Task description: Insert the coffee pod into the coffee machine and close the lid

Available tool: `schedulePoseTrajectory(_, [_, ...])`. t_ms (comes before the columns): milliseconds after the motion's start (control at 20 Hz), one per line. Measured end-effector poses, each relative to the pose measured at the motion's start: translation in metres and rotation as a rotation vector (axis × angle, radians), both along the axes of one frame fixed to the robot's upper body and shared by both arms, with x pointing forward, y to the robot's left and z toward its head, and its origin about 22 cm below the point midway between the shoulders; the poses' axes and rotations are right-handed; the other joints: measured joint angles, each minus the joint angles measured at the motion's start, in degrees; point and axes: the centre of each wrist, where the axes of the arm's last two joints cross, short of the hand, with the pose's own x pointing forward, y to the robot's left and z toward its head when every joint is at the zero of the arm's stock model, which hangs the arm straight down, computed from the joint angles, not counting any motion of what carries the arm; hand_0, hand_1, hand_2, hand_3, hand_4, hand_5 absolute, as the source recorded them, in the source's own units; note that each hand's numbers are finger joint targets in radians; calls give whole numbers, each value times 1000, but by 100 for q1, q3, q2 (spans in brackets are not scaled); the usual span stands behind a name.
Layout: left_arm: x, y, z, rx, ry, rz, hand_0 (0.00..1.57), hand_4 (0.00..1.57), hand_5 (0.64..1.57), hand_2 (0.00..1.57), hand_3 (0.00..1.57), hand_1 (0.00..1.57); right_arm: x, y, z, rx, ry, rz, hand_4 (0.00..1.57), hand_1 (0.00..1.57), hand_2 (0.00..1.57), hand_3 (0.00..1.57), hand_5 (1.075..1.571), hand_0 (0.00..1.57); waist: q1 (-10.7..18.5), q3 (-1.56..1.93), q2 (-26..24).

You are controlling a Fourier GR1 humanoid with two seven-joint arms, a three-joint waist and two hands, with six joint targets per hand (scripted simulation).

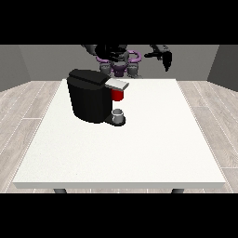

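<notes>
One black coffee machine [90, 95] stands on the white table [139, 153] toward its ten o'clock part, well in from the left edge, with its grey lid [117, 84] jutting out to three o'clock over a red part [118, 95] and a small grey cup [118, 114] on its base. Most of the tabletop from three through six to eight o'clock lies bare right out to its edges. Only the hand at the view's right [162, 55] shows clearly, raised beyond the far edge at one o'clock with fingers hanging relaxed and holding nothing; whether the coffee pod is the red part cannot be told, and the other hand cannot be made out.
</notes>
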Motion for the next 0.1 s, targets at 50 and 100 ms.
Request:
schedulePoseTrajectory(50, [0,2,-2,1,6,18,0,192,1571,0,0,0,-8,0,-10,22,11,3,251,0,0,0,1571,0,-88,0,-46])
schedulePoseTrajectory(100, [-4,4,-5,2,25,24,0,192,1571,0,0,0,-15,-3,-22,39,35,-10,157,0,0,0,1571,0,-127,0,-153])
